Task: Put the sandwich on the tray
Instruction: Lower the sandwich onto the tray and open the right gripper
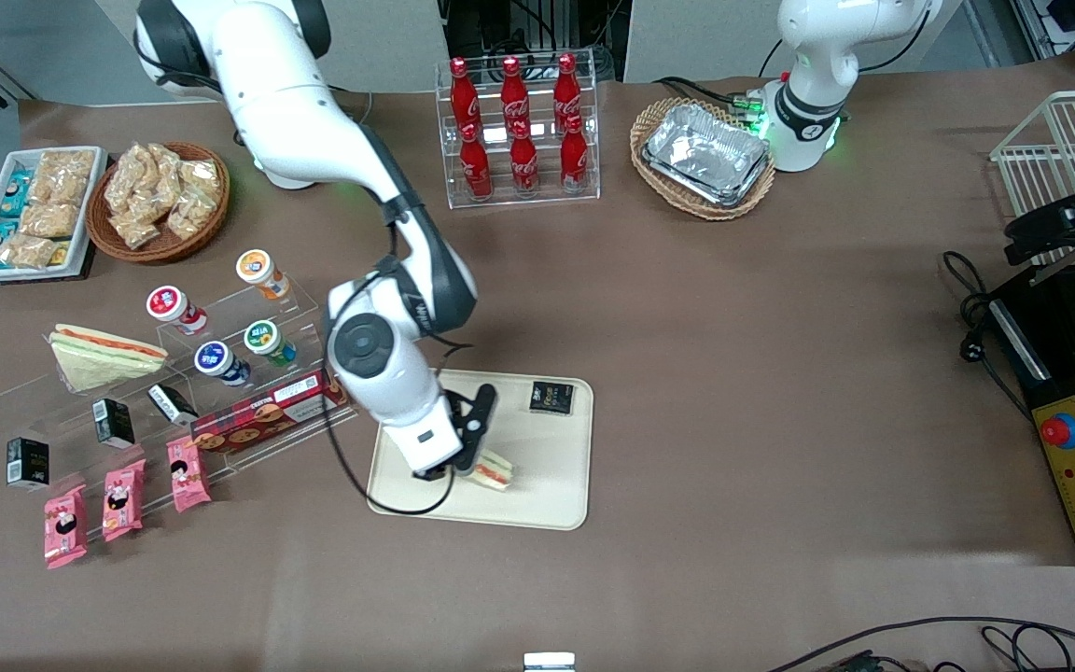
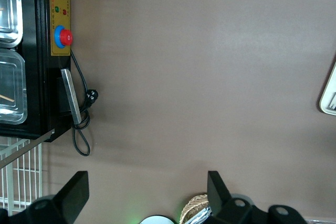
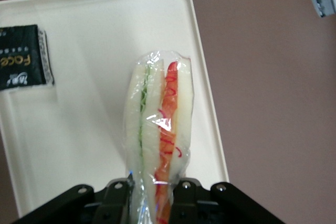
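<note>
Clear-wrapped, the sandwich (image 3: pixel 159 129) sticks out from between the fingers of the tool (image 3: pixel 149 195), which is clamped on one end of it over the cream tray (image 1: pixel 551 485), near a black packet (image 1: pixel 551 398).

You are looking at a brown-covered table (image 1: pixel 733 373) carrying the cream tray (image 1: pixel 556 467) near its middle, a wicker basket of foil trays (image 1: pixel 701 159), a clear rack of red bottles (image 1: pixel 519 131), a snack basket (image 1: pixel 160 201) and a white snack tray (image 1: pixel 34 210). The gripper (image 1: pixel 449 471) is hovering over the tray, clamping the sandwich (image 1: pixel 495 469).
</note>
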`<state>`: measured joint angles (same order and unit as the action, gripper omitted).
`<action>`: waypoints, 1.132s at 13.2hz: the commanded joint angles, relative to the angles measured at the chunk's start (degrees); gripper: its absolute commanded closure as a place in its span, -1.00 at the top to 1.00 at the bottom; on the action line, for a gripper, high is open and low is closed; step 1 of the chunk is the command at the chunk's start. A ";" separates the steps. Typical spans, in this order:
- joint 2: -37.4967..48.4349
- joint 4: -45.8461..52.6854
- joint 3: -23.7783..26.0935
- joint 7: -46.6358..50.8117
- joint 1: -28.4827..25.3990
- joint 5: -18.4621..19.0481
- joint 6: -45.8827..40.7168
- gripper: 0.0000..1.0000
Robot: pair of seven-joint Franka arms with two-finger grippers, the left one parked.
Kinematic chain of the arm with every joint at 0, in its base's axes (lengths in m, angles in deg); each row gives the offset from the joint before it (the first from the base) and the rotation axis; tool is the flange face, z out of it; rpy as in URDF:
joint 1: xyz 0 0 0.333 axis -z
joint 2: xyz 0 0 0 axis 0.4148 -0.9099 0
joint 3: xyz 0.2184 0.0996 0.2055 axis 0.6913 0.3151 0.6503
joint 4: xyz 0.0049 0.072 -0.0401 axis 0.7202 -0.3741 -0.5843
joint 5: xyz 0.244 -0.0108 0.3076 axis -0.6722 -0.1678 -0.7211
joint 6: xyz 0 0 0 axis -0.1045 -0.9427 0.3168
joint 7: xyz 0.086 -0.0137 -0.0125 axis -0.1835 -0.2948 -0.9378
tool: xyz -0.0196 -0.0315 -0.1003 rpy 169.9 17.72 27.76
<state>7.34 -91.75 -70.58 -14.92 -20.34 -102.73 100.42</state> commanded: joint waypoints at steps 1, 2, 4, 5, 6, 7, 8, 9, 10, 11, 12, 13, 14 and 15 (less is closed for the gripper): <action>-3.07 -1.09 -0.79 1.54 -1.38 -0.96 4.88 -0.91; -3.16 -2.31 -0.79 1.63 -2.34 -0.18 5.40 -0.91; -3.08 -3.55 -0.97 1.54 -2.35 2.10 5.58 -0.91; -3.08 -3.82 -0.97 1.45 -2.26 2.55 5.58 -0.91; -3.08 -3.82 -0.97 1.63 -2.52 2.56 5.58 -0.91; -3.08 -3.82 -0.97 1.98 -2.52 2.56 5.58 -0.91; -3.08 -3.73 -0.97 2.50 -2.52 2.47 5.67 -0.90; -3.25 -3.82 -0.88 3.55 -1.91 2.12 6.02 -0.90; -3.51 -3.73 -0.88 3.74 -1.82 2.12 7.07 -0.87; -3.86 -3.73 -0.88 3.83 -1.91 2.12 7.60 -0.27; -4.21 -3.73 -0.88 3.83 -1.91 2.12 7.95 0.05; -4.22 -3.73 -0.88 3.91 -1.91 2.12 8.04 0.57; -4.13 -3.73 -0.88 4.26 -1.91 2.12 8.05 1.00; -4.13 -3.73 -0.88 4.35 -1.91 2.03 8.05 1.00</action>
<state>3.33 -95.18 -71.18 -12.15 -21.94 -101.19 107.02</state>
